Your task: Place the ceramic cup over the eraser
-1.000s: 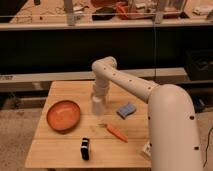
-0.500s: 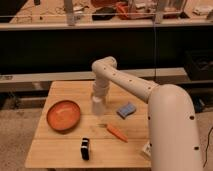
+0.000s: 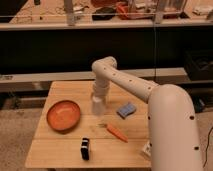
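Note:
The small white ceramic cup (image 3: 98, 105) stands on the wooden table (image 3: 60, 152) near its middle. My gripper (image 3: 98, 96) hangs straight down from the white arm, right on top of the cup. The black eraser (image 3: 85, 148) with a thin white band lies near the table's front edge, below and slightly left of the cup, apart from it.
An orange bowl (image 3: 63, 115) sits at the table's left. A light-blue spongy block (image 3: 126, 110) lies right of the cup. An orange carrot (image 3: 115, 131) lies between cup and front edge. My arm's large white body (image 3: 170, 130) covers the table's right side. Dark shelving stands behind.

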Robot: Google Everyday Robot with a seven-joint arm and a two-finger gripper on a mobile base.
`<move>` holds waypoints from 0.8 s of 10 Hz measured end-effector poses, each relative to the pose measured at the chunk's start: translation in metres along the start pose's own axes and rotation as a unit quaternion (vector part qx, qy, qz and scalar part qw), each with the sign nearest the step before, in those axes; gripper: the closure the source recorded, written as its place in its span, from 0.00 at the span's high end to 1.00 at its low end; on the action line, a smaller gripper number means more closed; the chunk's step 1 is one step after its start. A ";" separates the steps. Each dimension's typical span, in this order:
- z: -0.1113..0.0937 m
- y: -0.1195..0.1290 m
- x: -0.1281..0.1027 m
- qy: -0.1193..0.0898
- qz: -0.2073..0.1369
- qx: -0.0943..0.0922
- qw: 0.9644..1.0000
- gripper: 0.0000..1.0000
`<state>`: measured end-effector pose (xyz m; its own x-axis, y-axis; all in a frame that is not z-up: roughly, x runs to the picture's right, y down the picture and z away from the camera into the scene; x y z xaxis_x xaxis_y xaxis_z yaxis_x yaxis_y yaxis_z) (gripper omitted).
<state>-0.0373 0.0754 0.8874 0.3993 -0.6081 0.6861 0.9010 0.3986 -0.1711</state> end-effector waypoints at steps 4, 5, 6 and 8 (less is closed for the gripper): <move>0.000 0.000 0.000 0.000 0.000 0.000 1.000 0.00; 0.000 0.000 0.000 0.000 0.000 0.000 1.000 0.00; 0.000 0.000 0.000 0.000 0.000 0.000 1.000 0.00; -0.005 0.004 -0.001 0.006 -0.003 0.001 1.000 0.00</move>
<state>-0.0336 0.0739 0.8823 0.3963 -0.6181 0.6789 0.9030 0.3962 -0.1665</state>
